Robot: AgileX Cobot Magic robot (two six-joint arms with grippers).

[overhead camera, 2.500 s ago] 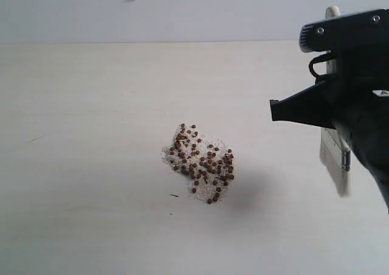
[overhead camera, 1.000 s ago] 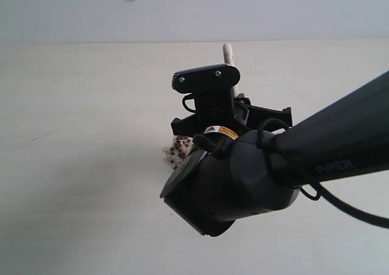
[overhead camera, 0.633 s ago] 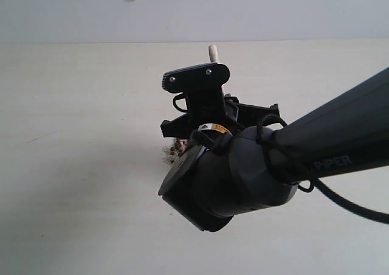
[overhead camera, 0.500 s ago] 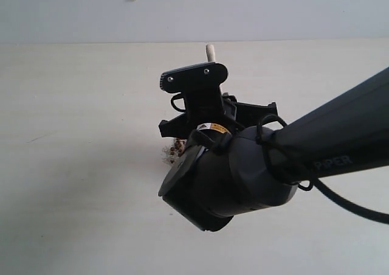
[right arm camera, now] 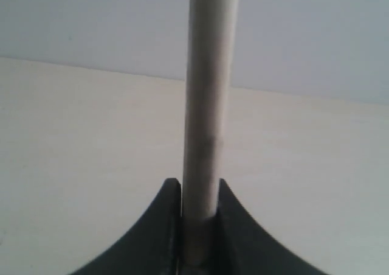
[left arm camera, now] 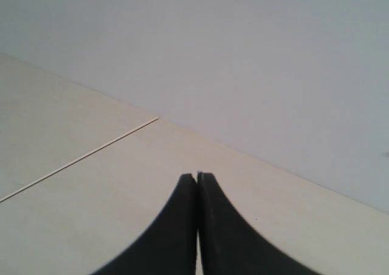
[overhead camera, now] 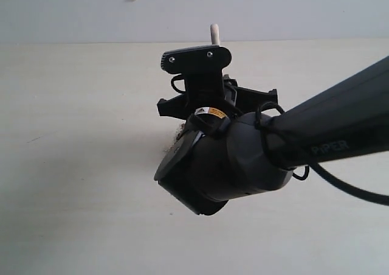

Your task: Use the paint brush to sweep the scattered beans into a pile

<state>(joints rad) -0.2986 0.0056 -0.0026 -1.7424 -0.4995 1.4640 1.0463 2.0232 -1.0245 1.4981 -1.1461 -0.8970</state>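
Observation:
My right gripper (right arm camera: 200, 187) is shut on the pale wooden handle of the paint brush (right arm camera: 206, 104), which runs straight out from between the jaws. In the exterior view the right arm (overhead camera: 243, 159) reaches over the table's middle and covers the pile; only the handle's tip (overhead camera: 214, 31) sticks up above the wrist, and the bristles are hidden. A few beans (overhead camera: 180, 128) peek out at the arm's left edge. My left gripper (left arm camera: 197, 176) is shut on nothing, over bare table, and does not show in the exterior view.
The pale table (overhead camera: 73, 184) ends at a grey wall (overhead camera: 182, 7) behind. A thin seam (left arm camera: 79, 159) crosses the tabletop in the left wrist view. A black cable (overhead camera: 352, 193) trails from the right arm.
The right arm, with the brush, came from the right side over the pile. In the last second it shifted a little left and back, covering more beans.

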